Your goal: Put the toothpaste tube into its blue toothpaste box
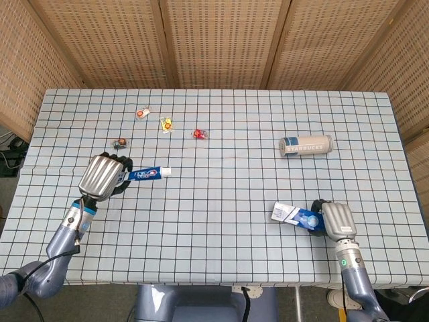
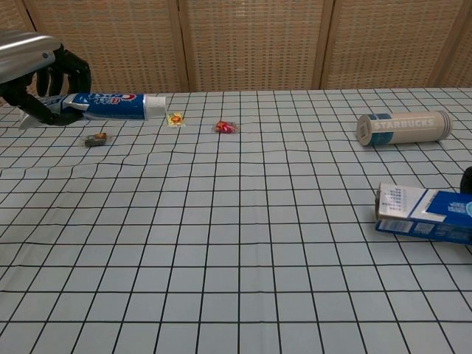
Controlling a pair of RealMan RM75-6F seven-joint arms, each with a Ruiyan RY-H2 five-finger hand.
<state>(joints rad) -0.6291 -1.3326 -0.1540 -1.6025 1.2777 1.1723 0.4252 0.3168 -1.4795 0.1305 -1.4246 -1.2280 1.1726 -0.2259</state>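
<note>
My left hand [image 1: 104, 177] [image 2: 38, 74] holds the blue-and-white toothpaste tube [image 1: 149, 174] [image 2: 110, 106] above the table at the left, its white cap pointing right. At the front right, my right hand [image 1: 335, 219] grips the blue toothpaste box [image 1: 293, 215] [image 2: 420, 213] by its right end. The box is angled, its open end facing left. In the chest view only a dark sliver of the right hand shows at the frame's right edge.
A Starbucks canister [image 1: 306, 145] [image 2: 403, 127] lies on its side at the back right. Several small wrapped candies [image 1: 199, 134] [image 2: 226, 127] are scattered at the back left. The checked tablecloth [image 1: 228, 194] covers the table.
</note>
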